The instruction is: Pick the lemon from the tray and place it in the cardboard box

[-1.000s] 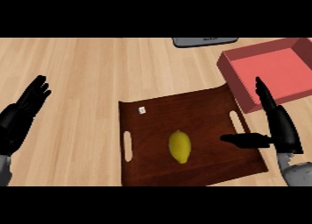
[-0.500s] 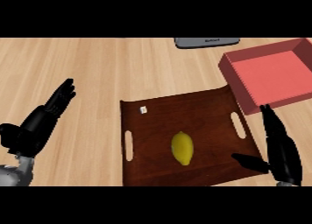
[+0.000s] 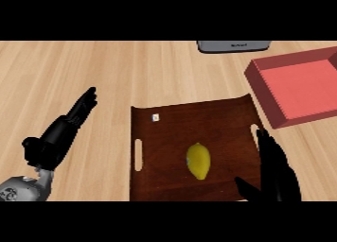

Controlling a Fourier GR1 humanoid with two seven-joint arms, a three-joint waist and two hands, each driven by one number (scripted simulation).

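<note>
Right robot hand [image 3: 275, 170], fingers spread, sits just right of the yellow oval lemon [image 3: 199, 160], which lies lengthwise on the brown wooden tray [image 3: 164, 142].

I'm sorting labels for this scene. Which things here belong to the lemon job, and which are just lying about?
Belong to the job:
yellow oval lemon
dark brown wooden tray
red open square box
black right hand

Just lying about:
grey flat object at the counter's far edge
black left hand, open at the left

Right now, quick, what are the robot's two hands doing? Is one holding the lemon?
Left hand: open, holding nothing, over the bare counter.
Right hand: open, holding nothing, beside the lemon, not touching it.
</note>
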